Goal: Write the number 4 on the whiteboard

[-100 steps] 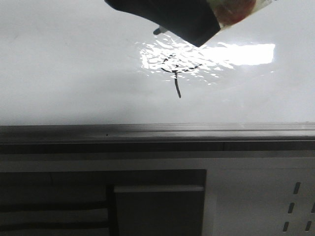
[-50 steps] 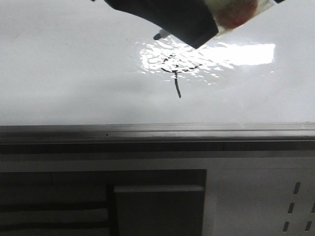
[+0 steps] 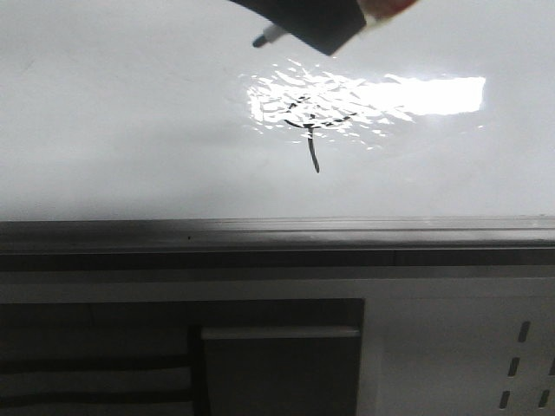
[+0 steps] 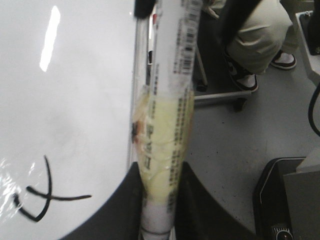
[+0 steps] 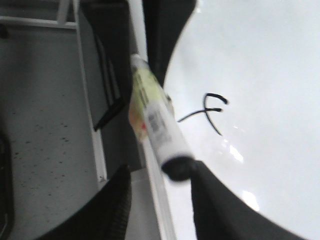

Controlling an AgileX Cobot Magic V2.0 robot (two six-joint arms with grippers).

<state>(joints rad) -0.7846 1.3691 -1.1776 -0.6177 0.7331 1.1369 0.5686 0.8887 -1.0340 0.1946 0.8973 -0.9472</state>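
1. The number 4 (image 3: pixel 310 130) is sitting on the whiteboard (image 3: pixel 130 130), partly inside the bright glare patch (image 3: pixel 434 94).
2. The left gripper (image 4: pixel 157 200) is pinching a marker (image 4: pixel 167 125) between its fingers.
3. The right gripper (image 5: pixel 162 192): a marker (image 5: pixel 160 132) is lying between its fingers; cannot tell whether they are clamping it.
4. The marker tip (image 3: pixel 260 39) is hovering off the board, above the 4.

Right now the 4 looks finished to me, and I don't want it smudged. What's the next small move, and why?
Probably draw the marker straight back from the whiteboard. The number 4 already shows crossbar, top strokes and tail. In the front view the marker's tip sits above and left of it, clear of the ink, and the left gripper grips the marker firmly.
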